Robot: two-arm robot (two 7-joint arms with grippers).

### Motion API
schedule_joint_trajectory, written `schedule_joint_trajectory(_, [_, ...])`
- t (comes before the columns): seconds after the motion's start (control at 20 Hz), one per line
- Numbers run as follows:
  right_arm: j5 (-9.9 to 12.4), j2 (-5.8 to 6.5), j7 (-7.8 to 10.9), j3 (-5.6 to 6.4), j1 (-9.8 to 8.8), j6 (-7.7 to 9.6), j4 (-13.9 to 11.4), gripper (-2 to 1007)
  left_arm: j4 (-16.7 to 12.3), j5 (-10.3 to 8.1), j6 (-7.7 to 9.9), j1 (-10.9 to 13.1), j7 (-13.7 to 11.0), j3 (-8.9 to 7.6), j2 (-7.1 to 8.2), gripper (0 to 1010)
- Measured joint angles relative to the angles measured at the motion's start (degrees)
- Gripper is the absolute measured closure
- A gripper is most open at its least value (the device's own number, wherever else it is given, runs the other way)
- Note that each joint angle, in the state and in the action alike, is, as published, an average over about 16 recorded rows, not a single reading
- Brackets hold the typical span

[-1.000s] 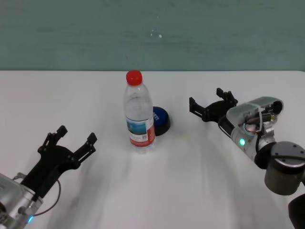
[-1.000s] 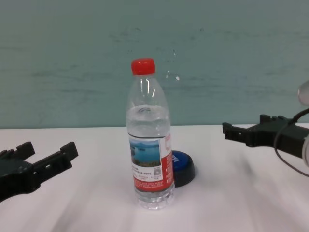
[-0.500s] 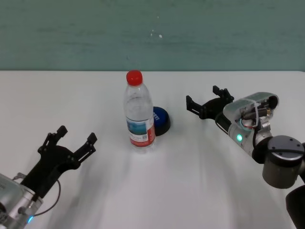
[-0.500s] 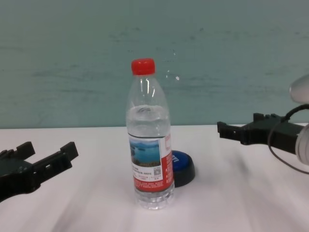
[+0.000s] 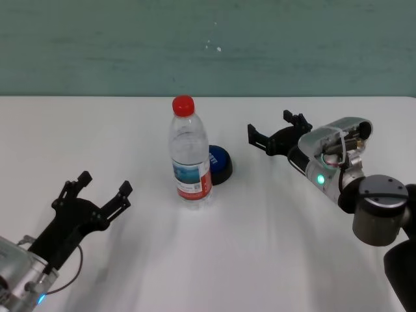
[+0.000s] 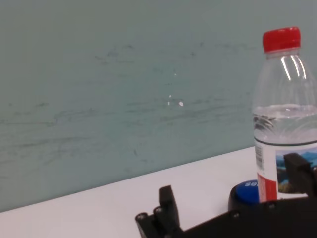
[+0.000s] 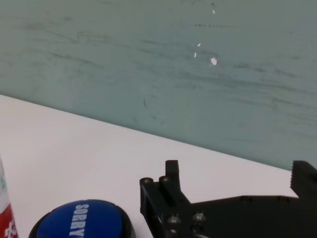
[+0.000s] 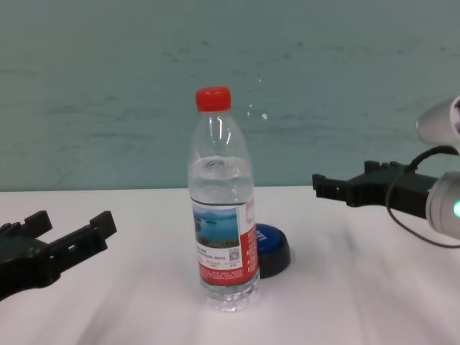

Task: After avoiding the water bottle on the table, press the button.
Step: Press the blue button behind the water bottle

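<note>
While both arms sit above the table point(image 5: 273, 247), its white top stretches wide beneath them and ends at a green wall point(image 5: 208, 45) beyond the far edge.

Left gripper point(image 5: 99, 187): raised well above the near part of the table, jaws spread, nothing between them. From these jaws the water bottle point(image 5: 190, 151) stands ahead and off toward the robot's right, well apart. In the left wrist view the water bottle point(image 6: 286, 119) shows past one black finger, with a sliver of blue beside its base.

Right gripper point(image 5: 277, 130): raised above the table, pointing across toward the centre, jaws spread, holding nothing. The chest view shows the right gripper point(image 8: 345, 185) clear of the surface and higher than the button point(image 8: 272, 248).

Water bottle: upright, red cap on, clear body part-filled, label around the lower half. It stands on the table between the two sets of jaws, nearer the right ones but apart from them.

Button point(image 5: 220, 164): low blue dome on a black base, resting on the table just behind the bottle, partly hidden by it. It lies ahead of and below the right jaws, near but not touching. The right wrist view shows the button point(image 7: 84, 222) just off the gripper's fingertips, white lettering reading "SORRY" on the dome.
</note>
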Motion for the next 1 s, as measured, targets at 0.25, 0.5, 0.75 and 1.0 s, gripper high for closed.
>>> schedule_joint_trajectory(0.25, [0.1,-0.09,0.28,-0.37,1.25,-0.41,1.4,1,0.0,0.00,0.00,0.0,0.0,0.00,0.00,0])
schedule_joint_trajectory(0.5, [0.2,-0.14,0.55,-0.69,2.27,-0.76,2.8,1,0.0,0.00,0.00,0.0,0.0,0.00,0.00,0])
schedule_joint_trajectory(0.75, [0.4,-0.21,0.94,-1.03,3.14,-1.08,4.0,1,0.0,0.00,0.00,0.0,0.0,0.00,0.00,0])
schedule_joint_trajectory(1.0, [0.7,-0.25,1.45,-1.39,4.01,-1.43,5.2,1,0.0,0.00,0.00,0.0,0.0,0.00,0.00,0])
